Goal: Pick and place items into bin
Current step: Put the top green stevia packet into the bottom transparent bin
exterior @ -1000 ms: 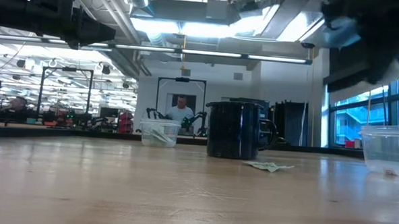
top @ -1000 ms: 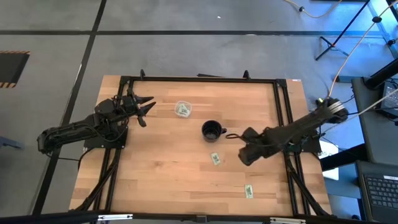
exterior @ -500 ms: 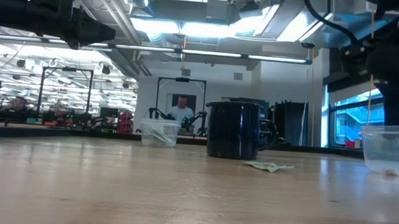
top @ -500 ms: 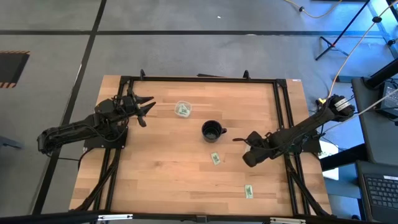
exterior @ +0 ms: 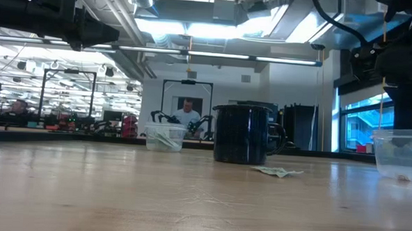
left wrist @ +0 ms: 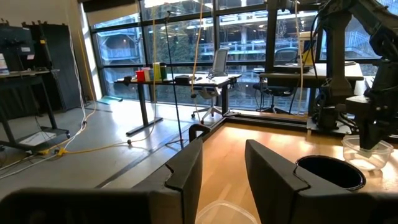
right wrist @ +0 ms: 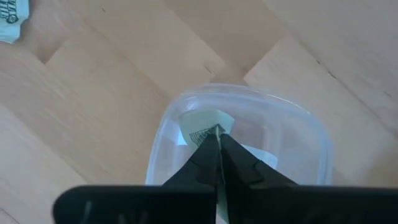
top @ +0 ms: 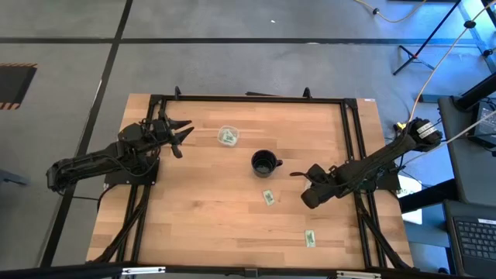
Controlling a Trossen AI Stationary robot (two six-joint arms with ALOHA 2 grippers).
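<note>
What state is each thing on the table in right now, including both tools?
Right tool: shut on a packet, above a clear tub.
Left tool: open, empty, near the table's left edge.
Black mug: upright, mid-table.
Small clear tub: upright, packets inside.
Packet near mug: lying flat, loose.
Packet at front edge: lying flat, loose.
</note>
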